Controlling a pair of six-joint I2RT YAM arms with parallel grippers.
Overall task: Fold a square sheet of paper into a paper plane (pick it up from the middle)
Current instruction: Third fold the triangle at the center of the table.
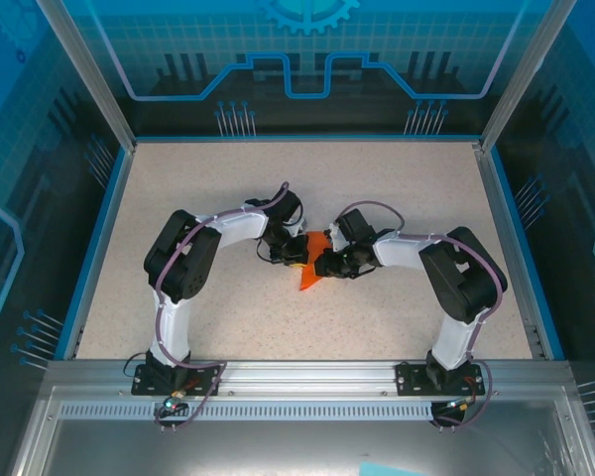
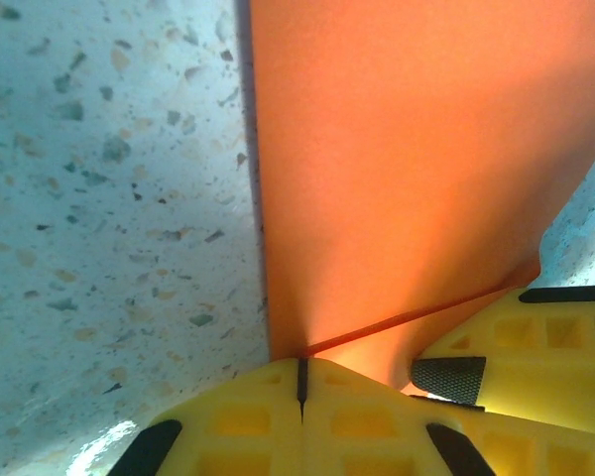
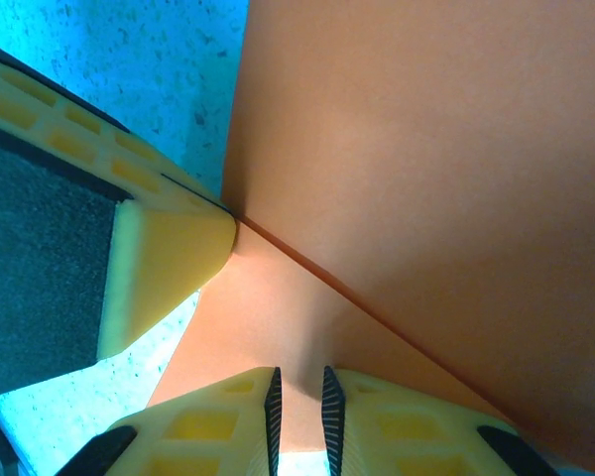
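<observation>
The plane (image 1: 310, 270) is sitting mid-worktop (image 1: 228, 178), nose pointing toward 7 o'clock. The left end effector (image 2: 300, 365), at its 9 o'clock, is pressing its fingers together at a crease. The right end effector (image 3: 299, 382), at 3 o'clock, is holding its fingers slightly apart over a fold. Wing creasing seems to be in hand; next calls for sliding evenly along the fold.

The bright orange paper plane (image 1: 312, 270) is one plain colour, with a darker orange line along its crease. The desk (image 1: 397, 188) is pale beige with fine dark speckles, edged by a blue rim (image 1: 97, 238). The left arm (image 1: 178, 297) and right arm (image 1: 456, 297) are white with black joints. The left jaws and right jaws are yellow with black textured pads (image 2: 448, 379). The walls (image 1: 307, 50) are blue with a lighter grid.
</observation>
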